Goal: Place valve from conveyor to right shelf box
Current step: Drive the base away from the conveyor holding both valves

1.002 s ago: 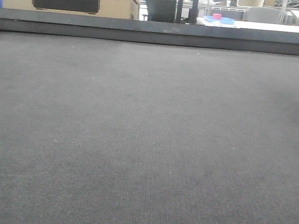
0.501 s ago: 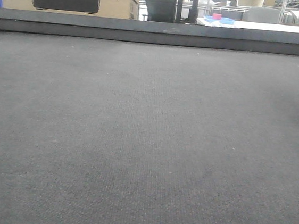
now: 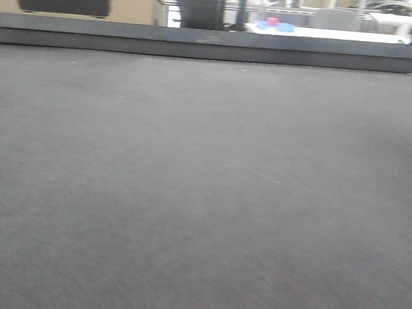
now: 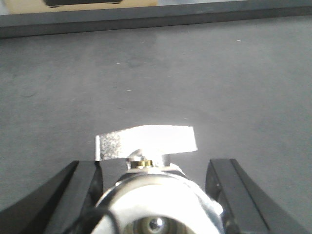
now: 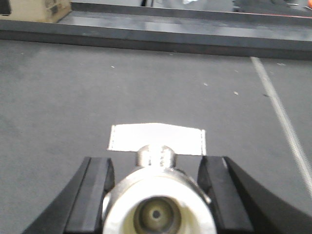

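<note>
Since the left gripper (image 4: 153,168) is pinching a valve (image 4: 161,200) and the right gripper (image 5: 156,163) a second valve (image 5: 158,200), both at the conveyor (image 3: 201,198), pickup looks done imo. Shelf box isn't in sight, so delivery's all still to do.

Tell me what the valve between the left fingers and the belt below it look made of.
The valve looks like polished metal, likely steel or chrome plate, given the bright mirror glare; a brass-yellow ring sits under its flat, pale handle. The belt looks like dull dark grey fabric or rubberised cloth, no shine; the weave itself is blurred here.
</note>
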Controlling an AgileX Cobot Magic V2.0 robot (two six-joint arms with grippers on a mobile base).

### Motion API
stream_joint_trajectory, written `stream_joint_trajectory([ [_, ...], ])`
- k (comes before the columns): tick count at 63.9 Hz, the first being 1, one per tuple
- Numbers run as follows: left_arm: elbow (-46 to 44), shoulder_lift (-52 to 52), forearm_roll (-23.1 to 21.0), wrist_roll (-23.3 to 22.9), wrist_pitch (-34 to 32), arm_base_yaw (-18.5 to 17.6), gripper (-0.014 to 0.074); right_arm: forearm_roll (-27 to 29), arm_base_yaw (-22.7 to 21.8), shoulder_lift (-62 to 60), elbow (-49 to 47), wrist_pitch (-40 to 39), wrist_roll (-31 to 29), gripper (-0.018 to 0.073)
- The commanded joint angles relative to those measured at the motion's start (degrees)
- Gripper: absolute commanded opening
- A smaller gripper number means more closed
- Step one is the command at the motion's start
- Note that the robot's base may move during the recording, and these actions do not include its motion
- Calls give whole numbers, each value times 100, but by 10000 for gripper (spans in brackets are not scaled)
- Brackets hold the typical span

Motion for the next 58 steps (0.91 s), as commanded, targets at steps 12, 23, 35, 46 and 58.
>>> stream_joint_trajectory([
  [12,-83,-76,-81,-28,-413,-36,-111,2,8,-29,-69,-313,-44,-153],
  [23,-83,-76,-81,-28,-413,-36,-111,2,8,-29,-69,-313,-44,-153],
  [35,-83,-76,-81,-28,-413,-36,-111,2,8,-29,-69,-313,-44,-153],
  [46,-83,-76,-81,-28,-413,-36,-111,2,8,-29,-69,-313,-44,-153],
  [58,-83,-76,-81,-28,-413,-36,-111,2,8,-29,-69,-313,-44,-153],
])
